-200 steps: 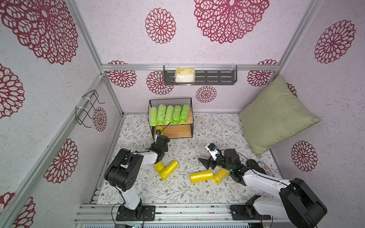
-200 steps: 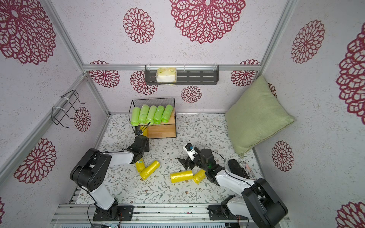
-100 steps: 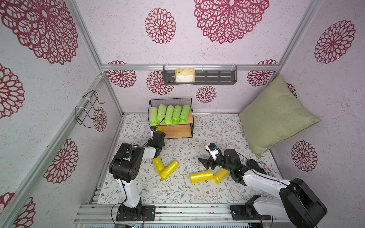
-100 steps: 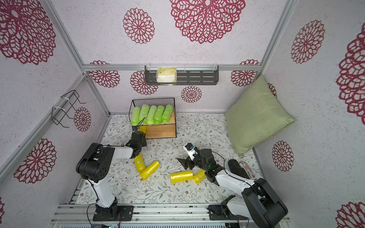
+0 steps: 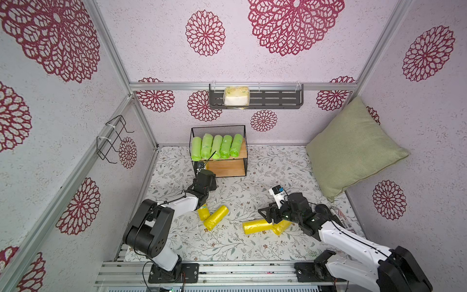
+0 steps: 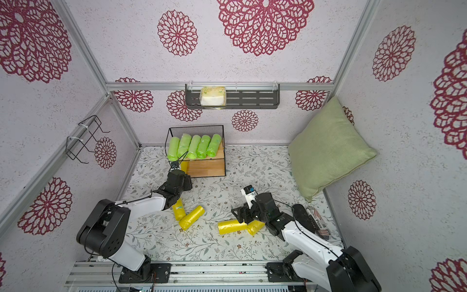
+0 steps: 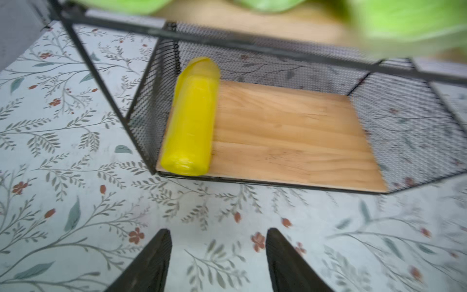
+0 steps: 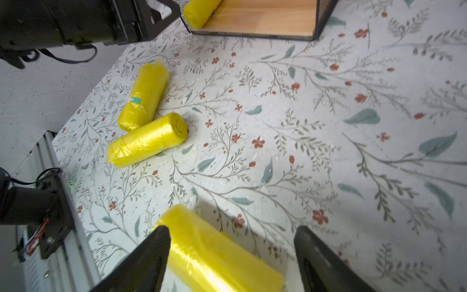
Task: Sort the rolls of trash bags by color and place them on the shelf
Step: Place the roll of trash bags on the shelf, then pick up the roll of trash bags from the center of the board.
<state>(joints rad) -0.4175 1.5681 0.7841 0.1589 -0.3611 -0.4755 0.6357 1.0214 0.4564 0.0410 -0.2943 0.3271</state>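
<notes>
Releasing is done: our left tool [image 7: 217,231] has gone from clamped to open and empty, just off the shelf [image 5: 228,168]. First yellow roll [image 7: 190,118] now lies on the lower board [image 7: 290,131], along the side mesh [image 7: 149,113]: glossy soft wrap, far end crumpled. Five green rolls [image 5: 217,146] fill the top board [image 5: 243,151]. Four yellow rolls [image 5: 216,217] left on the table [image 8: 328,126]; our right tool [image 8: 231,227] hovers above the rolls, jaws apart, no grip.

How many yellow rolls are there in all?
5. One roll lies on the lower board of the shelf; a touching pair lies on the mat near the left arm; two more lie at the right pincer. I see no others.
</notes>
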